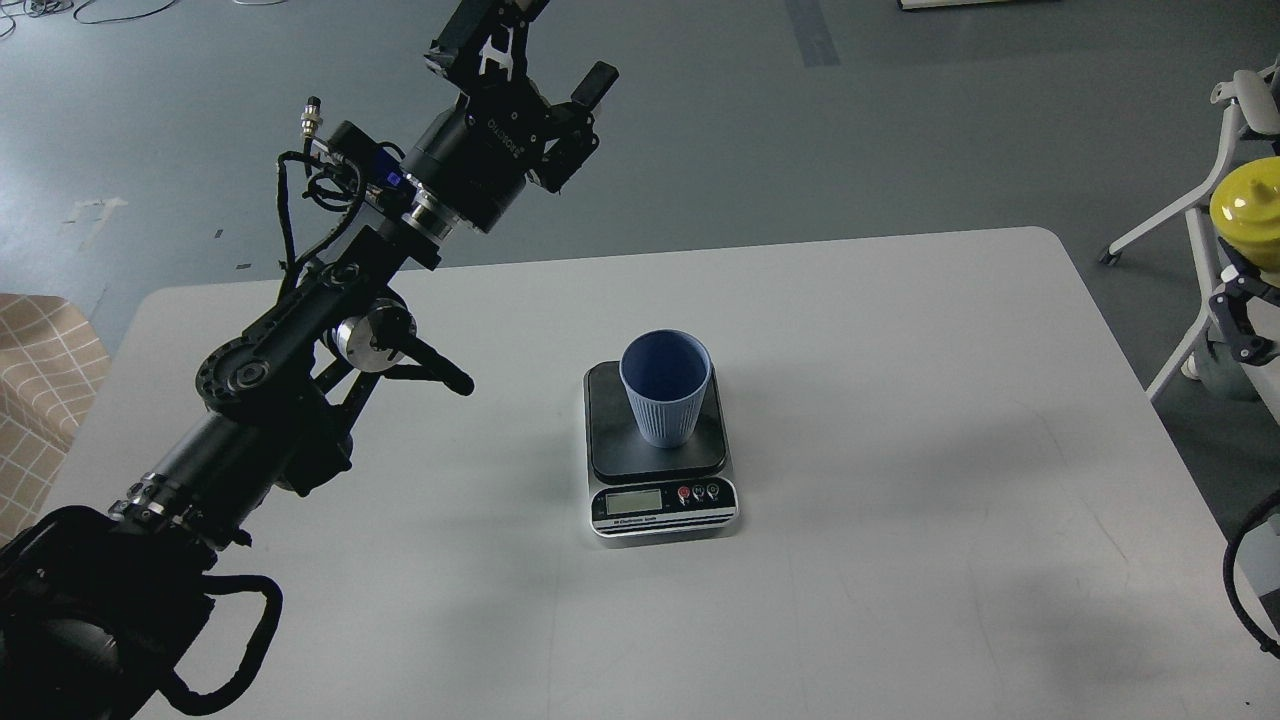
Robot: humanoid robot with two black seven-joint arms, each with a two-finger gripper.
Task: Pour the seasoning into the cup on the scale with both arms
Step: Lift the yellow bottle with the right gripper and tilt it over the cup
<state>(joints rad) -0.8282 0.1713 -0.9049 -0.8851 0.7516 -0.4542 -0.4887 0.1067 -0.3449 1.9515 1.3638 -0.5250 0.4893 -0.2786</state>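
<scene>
The dusty-blue ribbed cup (666, 388) stands upright on the dark platform of the scale (661, 500) at the middle of the white table. My left gripper (560, 40) is open and empty, raised high above the table's far left, well away from the cup; one finger runs off the top edge. The yellow seasoning bottle (1248, 205) shows at the right edge, lifted off the table, partly cut off. My right gripper (1240, 305) is around its lower part, mostly out of view.
The white table (900, 420) has rounded far corners. A white chair frame (1190, 235) stands just off the table's right edge, close to the raised bottle. A beige checked object (40, 380) sits at the left edge.
</scene>
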